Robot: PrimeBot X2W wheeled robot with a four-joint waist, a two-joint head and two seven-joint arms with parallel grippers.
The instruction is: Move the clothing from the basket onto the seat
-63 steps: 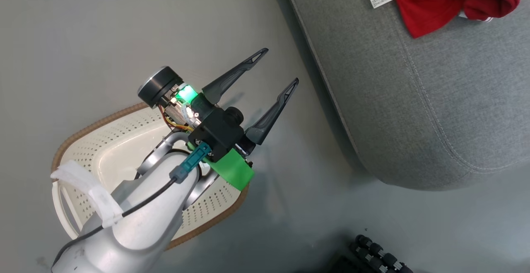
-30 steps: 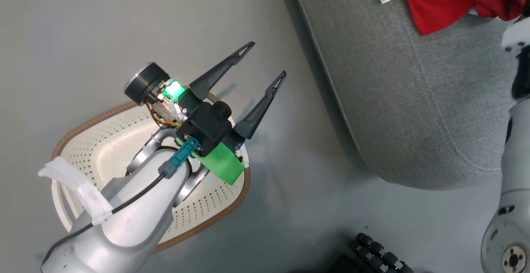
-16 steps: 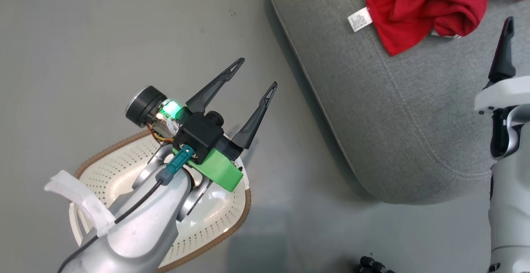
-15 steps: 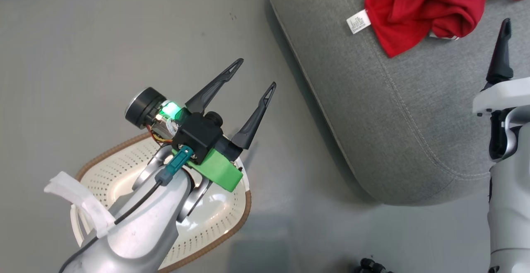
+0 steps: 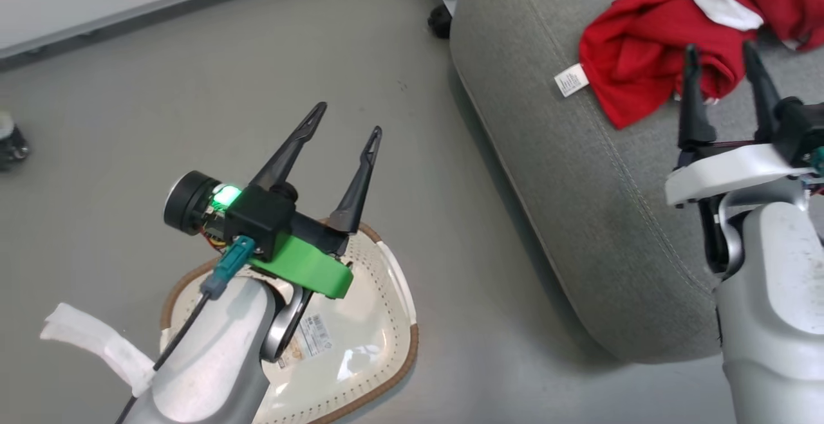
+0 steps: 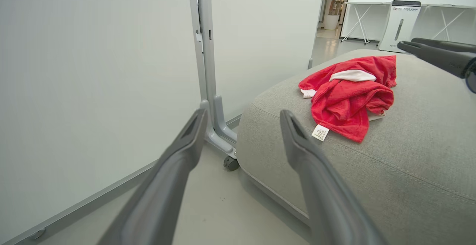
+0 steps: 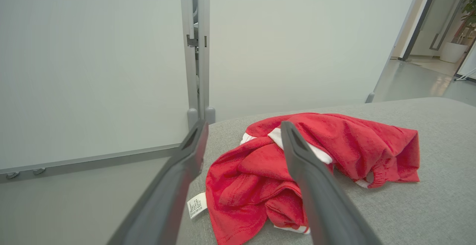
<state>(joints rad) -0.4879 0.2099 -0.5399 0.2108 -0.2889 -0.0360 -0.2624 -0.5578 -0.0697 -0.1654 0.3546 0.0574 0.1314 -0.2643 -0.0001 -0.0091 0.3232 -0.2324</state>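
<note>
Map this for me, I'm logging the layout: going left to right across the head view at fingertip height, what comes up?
The left end effector → left edge of the seat → white tag → right end effector.

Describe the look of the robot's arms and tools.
Left tool: two long, tapering dark grey fingers on a black block with a green plate, a lit green lamp and a round black cap. A teal plug feeds a black cable along the pale grey forearm, which wears a white strap. Right tool: the same dark fingers on a white bracket and pale grey forearm.
</note>
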